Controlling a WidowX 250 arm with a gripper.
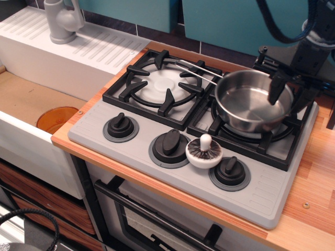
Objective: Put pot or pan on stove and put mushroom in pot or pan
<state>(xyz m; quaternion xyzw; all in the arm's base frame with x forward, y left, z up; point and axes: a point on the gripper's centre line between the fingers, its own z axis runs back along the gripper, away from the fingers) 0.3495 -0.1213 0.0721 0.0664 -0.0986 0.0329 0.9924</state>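
- Pan sits on the right grate of the stove, roughly level, bowl empty and shiny.
- Pan handle runs up-left from the rim, over the gap between the two grates, ending above the back of the left grate.
- Gripper is at the pan's far-right rim. One dark finger hangs inside the bowl, the other is outside the wall, so the rim lies between them.
- Contact with the rim: cannot tell; jaws look set narrowly about the wall, but the fingers are dark and partly blurred.
- Mushroom lies on the grey front panel, cap down, gills and white stem facing up.
- Mushroom is between the middle knob and the right knob, just beside both, well apart from the pan.
- Left knob stands alone further left.
- White sink unit with a grey tap is left of the stove.
- An orange disc lies low at the left, below the counter edge.
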